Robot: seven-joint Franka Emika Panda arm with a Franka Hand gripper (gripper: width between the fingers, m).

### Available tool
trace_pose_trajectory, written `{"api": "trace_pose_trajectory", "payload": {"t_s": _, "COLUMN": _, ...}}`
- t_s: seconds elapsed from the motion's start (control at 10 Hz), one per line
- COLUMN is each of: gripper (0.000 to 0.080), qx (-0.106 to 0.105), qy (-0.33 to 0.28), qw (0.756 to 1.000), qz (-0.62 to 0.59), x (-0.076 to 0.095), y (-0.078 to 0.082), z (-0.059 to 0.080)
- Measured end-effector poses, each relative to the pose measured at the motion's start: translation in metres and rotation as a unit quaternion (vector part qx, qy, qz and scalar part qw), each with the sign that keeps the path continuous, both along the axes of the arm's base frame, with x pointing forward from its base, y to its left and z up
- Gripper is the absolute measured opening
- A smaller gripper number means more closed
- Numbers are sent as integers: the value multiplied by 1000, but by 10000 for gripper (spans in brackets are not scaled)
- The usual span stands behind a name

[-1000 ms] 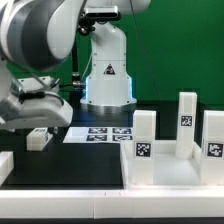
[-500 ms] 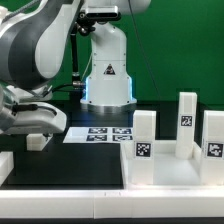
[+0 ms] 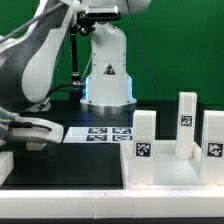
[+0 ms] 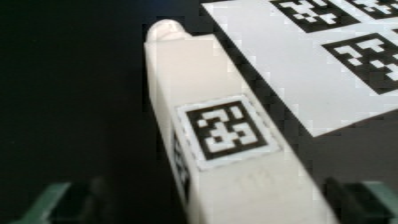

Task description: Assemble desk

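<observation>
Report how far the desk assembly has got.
Done: three legs stand upright on the panel at the exterior view's right; whether they are fully fastened cannot be told. In hand: the gripper straddles the fourth leg, which lies on the table beside the marker board; a firm grip is not visible. Left: lifting that leg and fitting it to the panel.

No readable text, only square tags (image 4: 226, 131)
</observation>
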State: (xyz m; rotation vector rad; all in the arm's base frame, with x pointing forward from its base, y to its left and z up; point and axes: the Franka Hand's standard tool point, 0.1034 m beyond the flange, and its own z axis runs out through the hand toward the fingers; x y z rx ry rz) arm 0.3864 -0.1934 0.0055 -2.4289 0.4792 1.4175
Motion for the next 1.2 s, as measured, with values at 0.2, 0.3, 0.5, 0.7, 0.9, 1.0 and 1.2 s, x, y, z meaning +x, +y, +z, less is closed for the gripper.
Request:
{"api": "trace_pose_trajectory", "payload": {"t_s": 0.2, "gripper": 366, "qx": 0, "qy": 0, "qw": 1000, "qz": -1, "x": -1, "y": 0, "z": 0}}
{"api": "trace_pose_trajectory", "payload": {"t_s": 0.3, "gripper": 286, "qx": 0, "qy": 0, "qw": 1000, "qz": -1, "x": -1, "y": -1, "z": 0}}
{"api": "trace_pose_trajectory", "payload": {"t_s": 0.5, "gripper": 286, "qx": 0, "qy": 0, "qw": 1000, "qz": -1, "x": -1, "y": -1, "z": 0}}
{"api": "trace_pose_trajectory", "payload": {"t_s": 0.7, "gripper": 286, "qx": 0, "qy": 0, "qw": 1000, "qz": -1, "x": -1, "y": -1, "z": 0}}
{"api": "trace_pose_trajectory", "payload": {"t_s": 0.9, "gripper": 286, "qx": -1, "qy": -2, "qw": 1000, "qz": 1, "x": 3, "y": 0, "z": 4}}
{"api": "trace_pose_trajectory", "payload": {"t_s": 1.0, "gripper": 287, "qx": -6, "qy": -18, "qw": 1000, "qz": 15, "x": 17, "y": 7, "z": 28}}
{"api": "trace_pose_trajectory", "payload": {"t_s": 1.2, "gripper": 287, "qx": -12, "qy": -50, "qw": 998, "qz": 29, "x": 30, "y": 34, "z": 84}}
